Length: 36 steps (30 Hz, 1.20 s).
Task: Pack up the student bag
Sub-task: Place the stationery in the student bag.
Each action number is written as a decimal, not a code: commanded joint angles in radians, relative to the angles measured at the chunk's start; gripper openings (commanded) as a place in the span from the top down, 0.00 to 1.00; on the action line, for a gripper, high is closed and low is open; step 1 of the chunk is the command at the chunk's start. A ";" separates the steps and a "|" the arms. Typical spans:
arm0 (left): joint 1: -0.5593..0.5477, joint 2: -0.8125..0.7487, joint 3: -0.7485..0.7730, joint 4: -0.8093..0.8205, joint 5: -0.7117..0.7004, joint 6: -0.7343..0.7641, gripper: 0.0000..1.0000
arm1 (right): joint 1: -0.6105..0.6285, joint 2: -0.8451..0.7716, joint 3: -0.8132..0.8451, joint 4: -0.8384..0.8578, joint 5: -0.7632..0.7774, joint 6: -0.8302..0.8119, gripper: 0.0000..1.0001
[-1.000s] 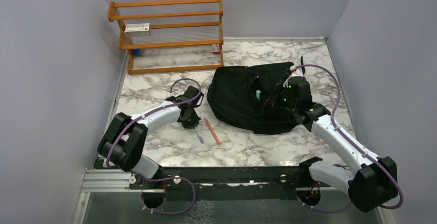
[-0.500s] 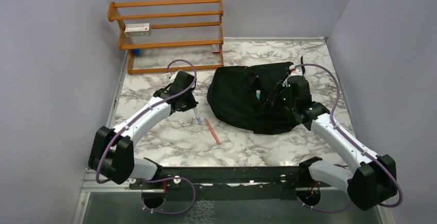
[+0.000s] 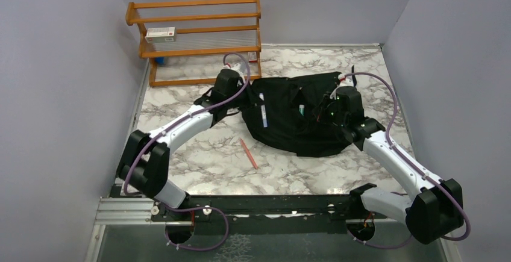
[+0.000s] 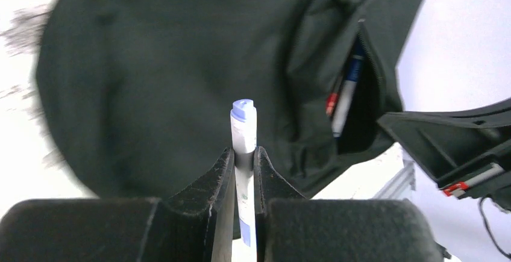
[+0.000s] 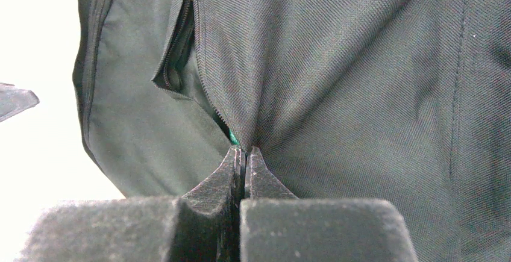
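The student bag (image 3: pixel 283 120) is a large black backpack lying at the table's right centre. My left gripper (image 4: pixel 244 153) is shut on a white pen with a blue cap (image 4: pixel 243 123) and holds it over the bag's left side; the pen also shows in the top view (image 3: pixel 263 110). The bag's front pocket (image 4: pixel 357 102) gapes open with a blue-white pen (image 4: pixel 347 90) and a red one inside. My right gripper (image 5: pixel 244 152) is shut on the fabric at the pocket's zipper edge and holds it up. A red pen (image 3: pixel 248 153) lies on the table in front of the bag.
A wooden shelf rack (image 3: pixel 196 39) stands at the back left with a white box (image 3: pixel 160 32) on it and small items at its foot. Grey walls close in the left, right and back sides. My right arm (image 4: pixel 449 144) shows beside the pocket.
My left gripper lifted the white-blue pen off the table and carried it up and right, to over the bag. The right gripper kept its hold on the pocket edge.
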<state>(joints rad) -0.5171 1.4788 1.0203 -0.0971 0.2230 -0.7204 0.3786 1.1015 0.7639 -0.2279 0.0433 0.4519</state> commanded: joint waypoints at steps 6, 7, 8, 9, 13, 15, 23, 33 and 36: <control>-0.119 0.245 0.184 0.270 0.185 -0.054 1.00 | 0.005 0.012 0.081 0.045 -0.029 -0.008 0.99; -0.129 0.266 0.202 0.272 0.192 -0.058 1.00 | 0.005 0.012 0.084 0.045 -0.029 -0.011 0.99; -0.138 0.289 0.219 0.272 0.201 -0.063 1.00 | 0.005 0.012 0.087 0.044 -0.031 -0.013 0.99; -0.145 0.310 0.237 0.272 0.209 -0.068 1.00 | 0.005 0.011 0.088 0.043 -0.033 -0.016 0.99; -0.161 0.399 0.320 0.256 0.247 -0.089 1.00 | 0.005 0.008 0.089 0.046 -0.036 -0.029 0.99; -0.166 0.438 0.366 0.230 0.251 -0.088 1.00 | 0.005 0.007 0.083 0.056 -0.062 -0.038 0.99; -0.173 0.561 0.522 0.141 0.269 -0.098 1.00 | 0.005 0.002 0.073 0.079 -0.102 -0.043 0.99; -0.173 0.648 0.649 0.163 0.269 -0.126 1.00 | 0.005 0.004 0.054 0.106 -0.170 -0.033 0.99; -0.170 0.661 0.675 0.161 0.236 -0.143 1.00 | 0.005 -0.002 0.048 0.100 -0.181 -0.015 0.99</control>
<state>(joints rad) -0.6830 2.1159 1.6386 0.0341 0.4774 -0.8352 0.3775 1.1145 0.8104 -0.1936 -0.0437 0.4137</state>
